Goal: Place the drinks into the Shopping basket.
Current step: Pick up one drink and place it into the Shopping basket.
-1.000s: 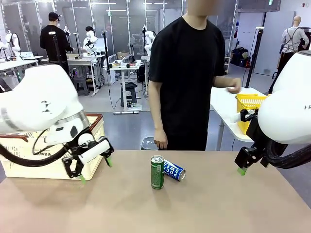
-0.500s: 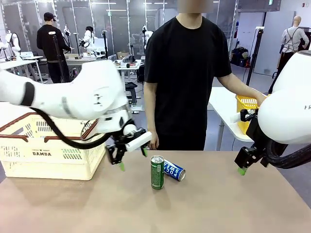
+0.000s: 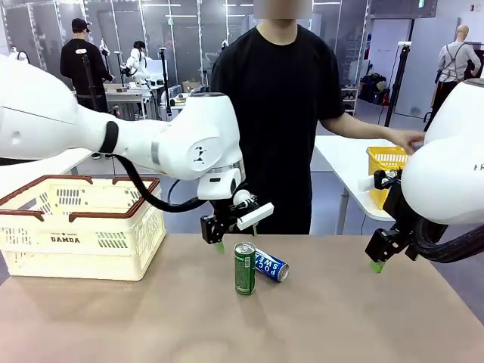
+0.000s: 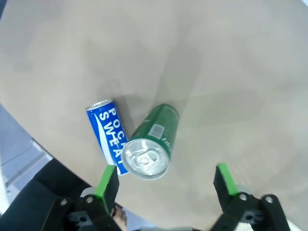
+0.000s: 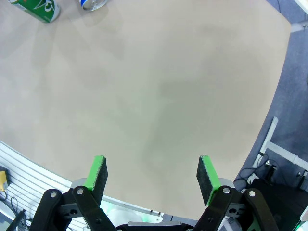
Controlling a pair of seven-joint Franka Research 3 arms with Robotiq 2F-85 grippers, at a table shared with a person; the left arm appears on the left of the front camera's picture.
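Note:
A green drink can (image 3: 244, 268) stands upright at the table's middle, and a blue can (image 3: 271, 265) with white lettering lies on its side, just behind it on the right. My left gripper (image 3: 236, 233) hovers open just above and behind the green can, holding nothing. In the left wrist view the green can (image 4: 150, 142) sits between the open fingers (image 4: 107, 180), a little left of centre, with the blue can (image 4: 108, 134) beside it. The cream Shopping basket (image 3: 76, 240) rests at the table's left. My right gripper (image 3: 376, 265) hangs open and empty over the right side; (image 5: 153, 174) bare tabletop lies below it.
A person in a black shirt stands at the far edge, one hand (image 3: 408, 140) stretched toward a white side table that carries a yellow mesh basket (image 3: 387, 160). Both cans, green (image 5: 36, 9) and blue (image 5: 94, 4), show far off in the right wrist view.
My left arm has swung right from the basket to just above the cans, still open. The person has reached an arm out to the right. The right arm has not moved.

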